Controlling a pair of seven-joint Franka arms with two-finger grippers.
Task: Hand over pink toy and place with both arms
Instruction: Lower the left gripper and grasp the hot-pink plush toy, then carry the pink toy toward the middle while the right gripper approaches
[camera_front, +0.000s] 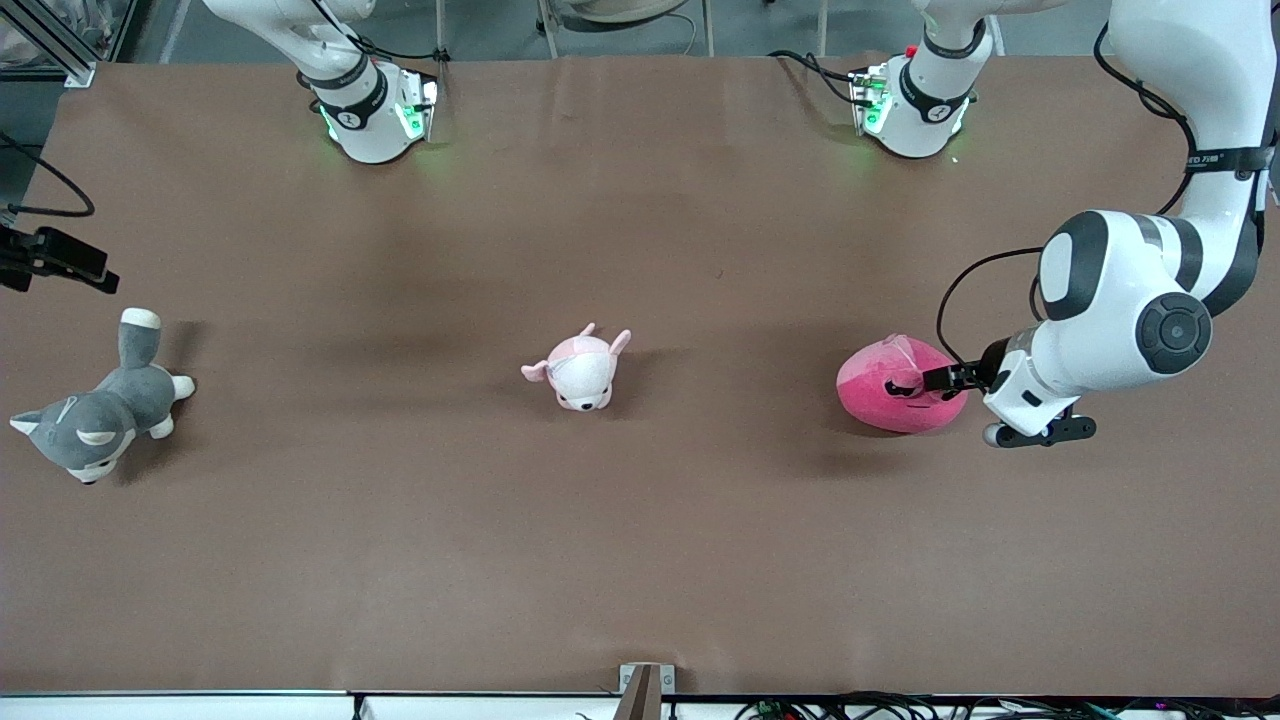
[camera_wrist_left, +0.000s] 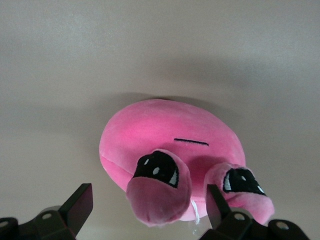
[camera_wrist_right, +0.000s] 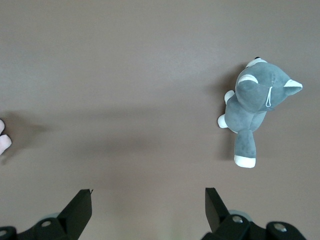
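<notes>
The pink toy (camera_front: 890, 385) is a hot-pink rounded plush blob lying on the brown worktop (camera_front: 640, 540) at middle right of the front view, toward my left arm's end. My left wrist view shows its flat black line mouth, two bulging lobes with dark sleepy eyes dotted white, and a small white thread hanging below them.

My left gripper (camera_front: 925, 382) is above the toy, fingers spread wide; in the left wrist view the two black fingertips (camera_wrist_left: 77, 205) stand apart with the plush between them, not squeezing it. I cannot tell whether either finger touches the fabric.

My right gripper (camera_wrist_right: 147, 207) hangs wide open over bare worktop, holding nothing, while that arm moves. The grey-and-white dog plush (camera_wrist_right: 255, 107) sits at upper right of its wrist view.

A black band on my left arm (camera_front: 1215, 160) carries white lettering too small to read.
</notes>
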